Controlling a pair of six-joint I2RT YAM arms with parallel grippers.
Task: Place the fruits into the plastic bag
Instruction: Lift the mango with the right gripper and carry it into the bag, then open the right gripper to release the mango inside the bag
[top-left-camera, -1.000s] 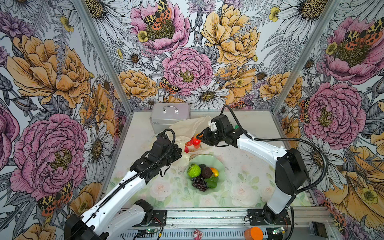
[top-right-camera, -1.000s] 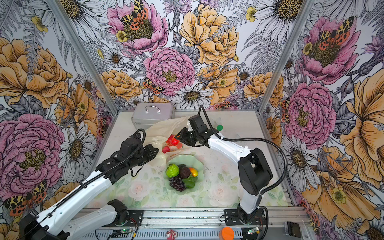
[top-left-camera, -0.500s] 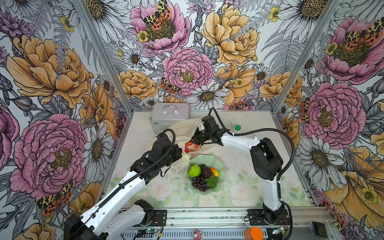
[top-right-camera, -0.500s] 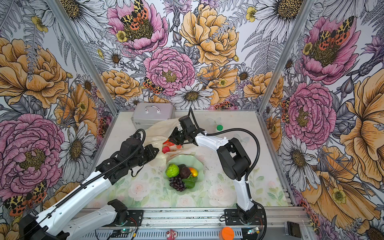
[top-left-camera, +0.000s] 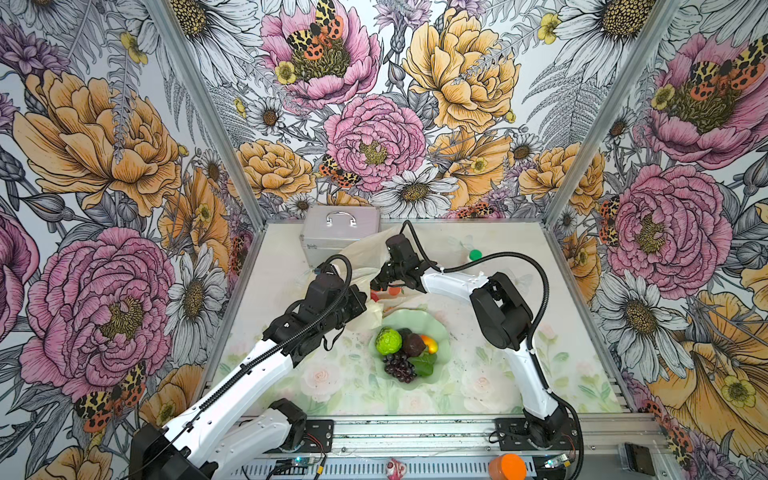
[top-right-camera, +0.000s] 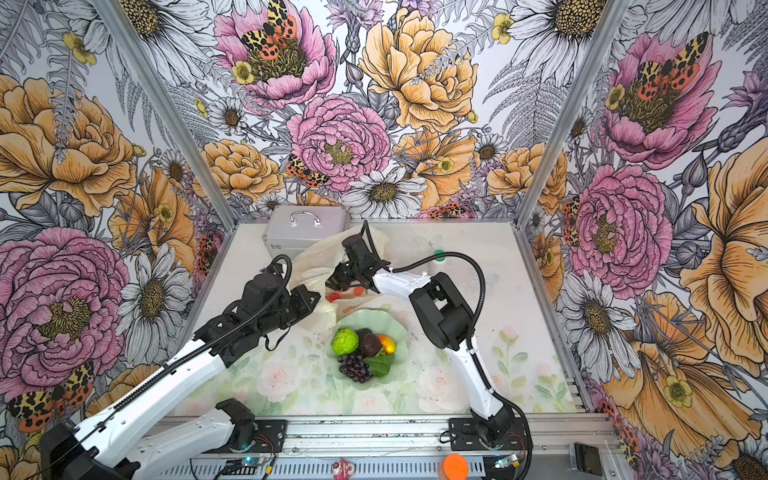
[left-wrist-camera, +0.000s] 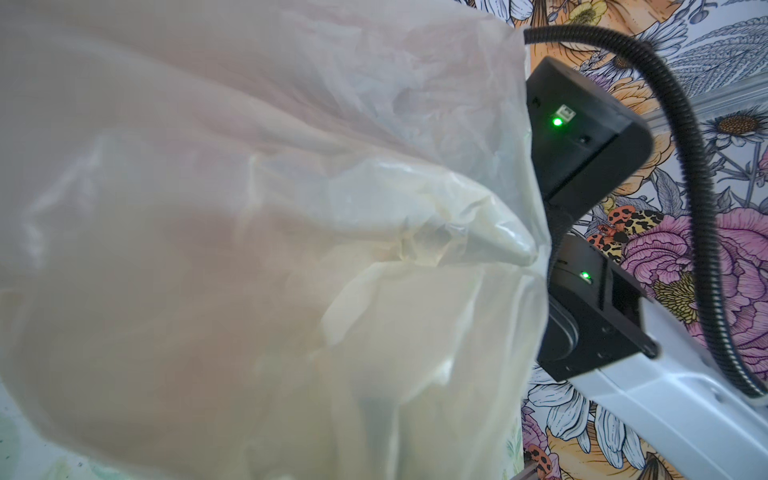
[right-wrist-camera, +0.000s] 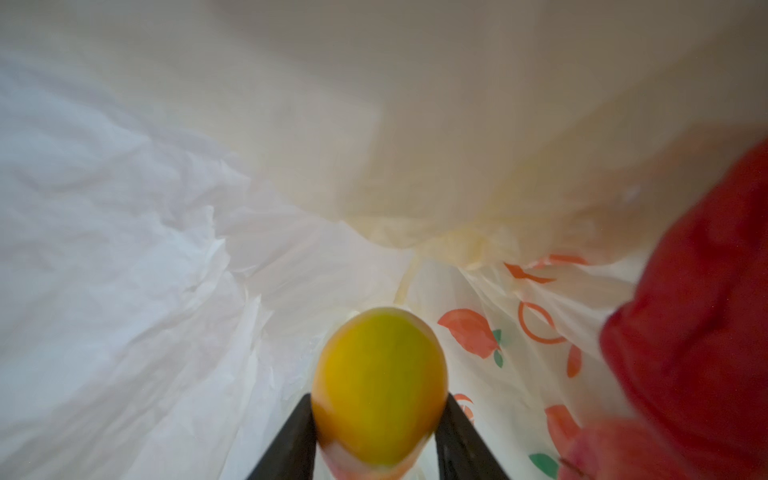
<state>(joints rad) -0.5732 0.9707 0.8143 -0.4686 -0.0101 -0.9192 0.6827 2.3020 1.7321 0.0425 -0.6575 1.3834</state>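
Observation:
The plastic bag (top-left-camera: 361, 253) (top-right-camera: 316, 257) lies behind the bowl, its mouth facing the right. My left gripper (top-left-camera: 363, 305) (top-right-camera: 316, 301) is shut on the bag's bunched edge; in the left wrist view the plastic bag (left-wrist-camera: 249, 249) hides the jaws. My right gripper (top-left-camera: 380, 286) (right-wrist-camera: 379, 399) reaches into the bag, opening around an orange-yellow mango (right-wrist-camera: 380, 382). A red fruit (right-wrist-camera: 698, 332) lies in the bag beside it. In the bowl sit a bumpy green ball (top-left-camera: 388, 340), avocado (top-left-camera: 413, 345), second mango (top-left-camera: 430, 344) and grape bunch (top-left-camera: 399, 368).
The pale green scalloped bowl (top-left-camera: 442, 328) stands mid-table, right in front of the bag. A silver metal case (top-left-camera: 338, 232) sits at the back wall behind the bag. A small green-capped thing (top-left-camera: 475, 254) is at the back right. Flowered walls close three sides.
My right gripper has travelled left and deeper into the bag's mouth with the mango, its elbow folding in. The left arm and the fruits in the bowl have stayed still.

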